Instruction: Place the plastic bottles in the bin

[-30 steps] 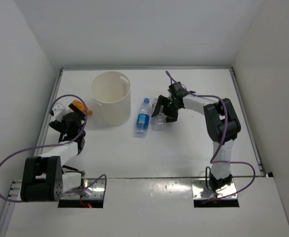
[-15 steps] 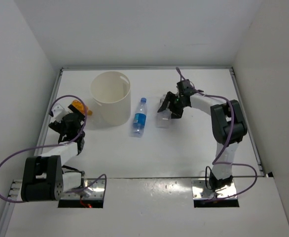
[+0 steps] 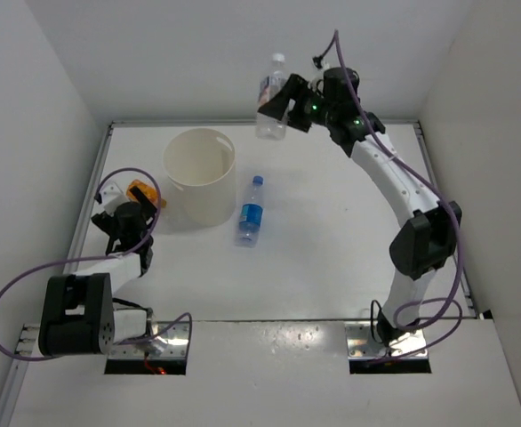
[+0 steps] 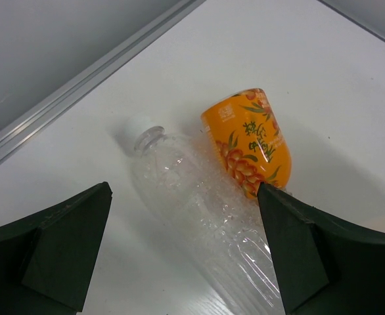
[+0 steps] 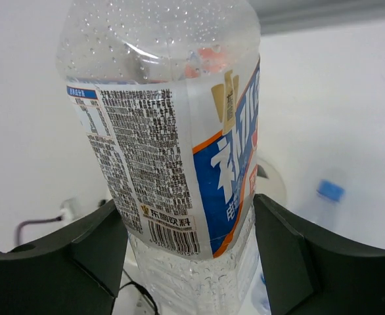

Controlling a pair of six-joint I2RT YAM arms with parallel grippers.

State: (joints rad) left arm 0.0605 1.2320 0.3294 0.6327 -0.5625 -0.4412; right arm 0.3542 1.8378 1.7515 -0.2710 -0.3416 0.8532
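**Lower left of the overhead view.** The left end effector [image 3: 123, 218] is low over the tabletop [image 3: 332, 258]. Its fingers are spread wide and hold nothing. It stands as it did a second ago.

**Between those fingers.** In the wrist view the unlabelled bottle [image 4: 248, 141] lies on its side. It is clear and crumpled with a white cap, and neither finger touches it. From overhead it lies just left of the bin. It is not yet collected.

**Centre.** The blue-capped bottle [image 3: 251, 212] lies flat just right of the bin, about where it lay before. It is not yet collected.

**Upper left of centre.** The bin [image 3: 199, 175] is a cream round bucket, upright. I can see no bottle inside it.

**Top centre, farthest.** The right end effector [image 3: 283, 102] is clamped on the pale-labelled bottle [image 3: 270, 98]. Both fingers press its lower body and it is held upright, cap up. Its label is whitish with blue and orange print.

**Change.** A second ago this end effector was down on the tabletop beside the blue-capped bottle, closing on the pale one. It has since lifted that bottle clear and carried it high, to the upper right of the bin's mouth.

**Meaning for the task.** The first bottle is picked up but not yet delivered. I judge it needs to be moved left over the opening before release. Two bottles remain on the tabletop.
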